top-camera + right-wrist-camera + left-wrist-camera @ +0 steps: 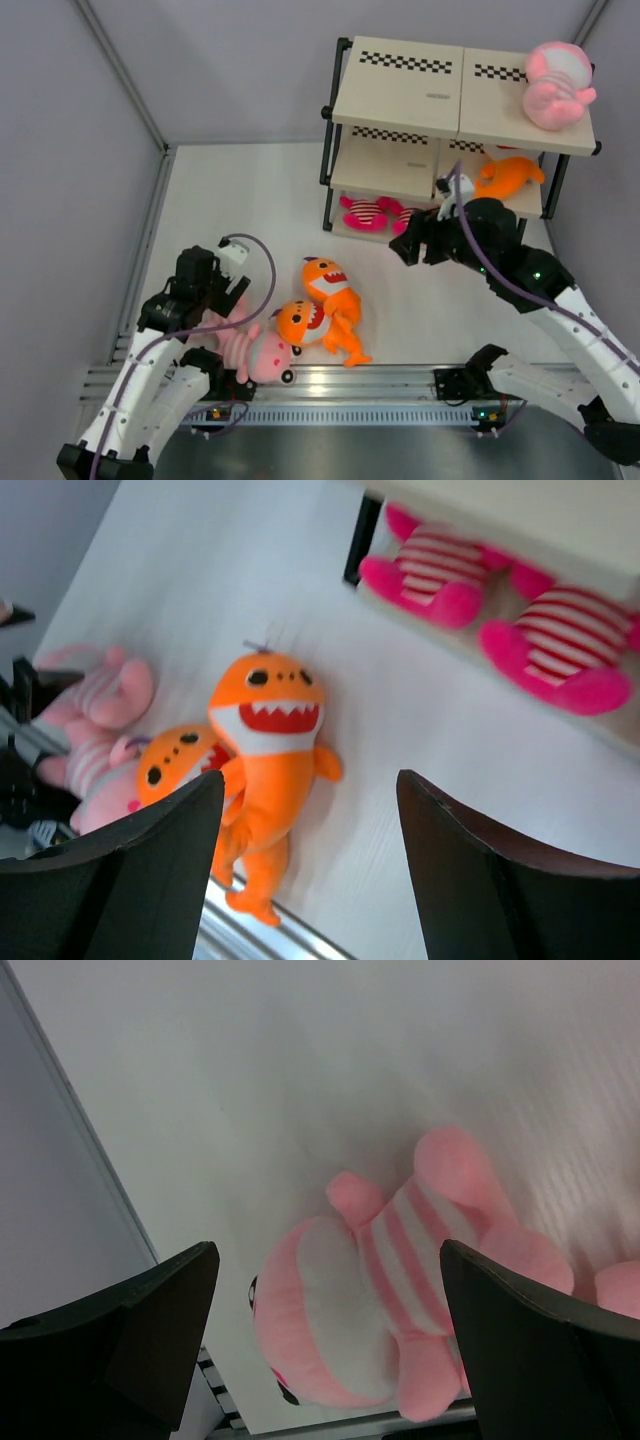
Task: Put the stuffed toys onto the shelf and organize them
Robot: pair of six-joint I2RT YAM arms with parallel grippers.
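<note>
The shelf (420,95) stands at the back right. A pale pink doll (558,85) lies on its top board, an orange shark (510,178) on the middle board, and two magenta creatures (365,213) (560,645) on the bottom board. Two orange sharks (325,280) (300,322) lie on the table. Beside them are two pink striped dolls (255,350) (370,1310). My left gripper (222,305) (328,1250) hangs open just above those dolls. My right gripper (408,246) (310,780) is open and empty in front of the shelf's lower tiers, with the sharks (268,730) to its left.
Grey walls close in the table on the left, back and right. A metal rail (380,378) runs along the near edge, close to the sharks' tails and one doll's head. The shelf's black post (362,540) stands close to my right gripper.
</note>
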